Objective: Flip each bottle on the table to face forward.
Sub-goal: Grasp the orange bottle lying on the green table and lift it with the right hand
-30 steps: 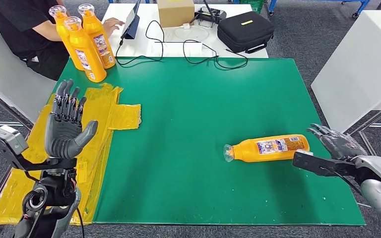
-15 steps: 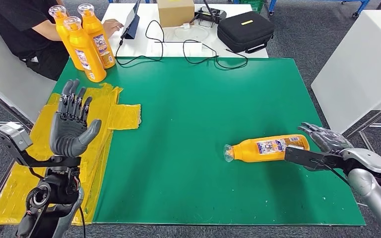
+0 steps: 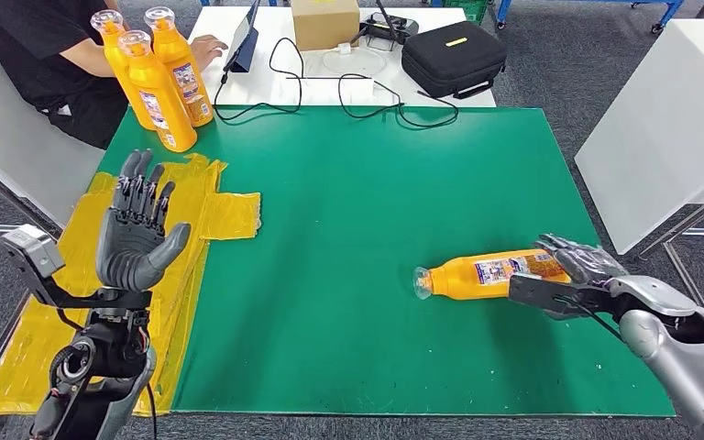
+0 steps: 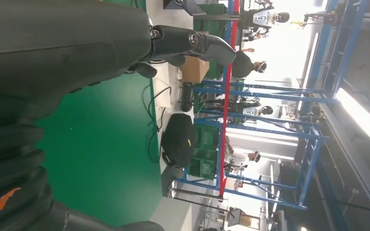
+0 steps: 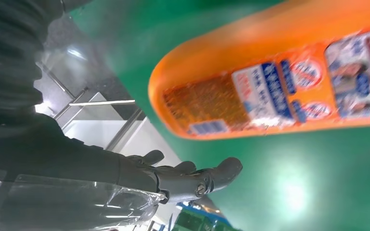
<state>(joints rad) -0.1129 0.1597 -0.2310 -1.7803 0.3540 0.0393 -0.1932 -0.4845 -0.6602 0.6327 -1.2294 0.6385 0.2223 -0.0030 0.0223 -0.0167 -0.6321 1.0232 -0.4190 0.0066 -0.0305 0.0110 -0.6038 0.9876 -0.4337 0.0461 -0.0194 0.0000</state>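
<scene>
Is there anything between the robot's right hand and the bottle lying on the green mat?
Nothing visible. The right hand is right at the base end of the lying bottle, with only bare green mat around them.

Table [image 3: 348, 348], green top; yellow sheets [image 3: 183, 220] along left edge; three orange bottles [image 3: 151, 78] upright at far-left corner; one bottle [image 3: 486, 273] lying flat near right edge.

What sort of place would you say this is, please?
Probably a robotics lab or test workshop: a green work mat on a table, blue industrial shelving, and a person seated at a white desk with cables.
</scene>
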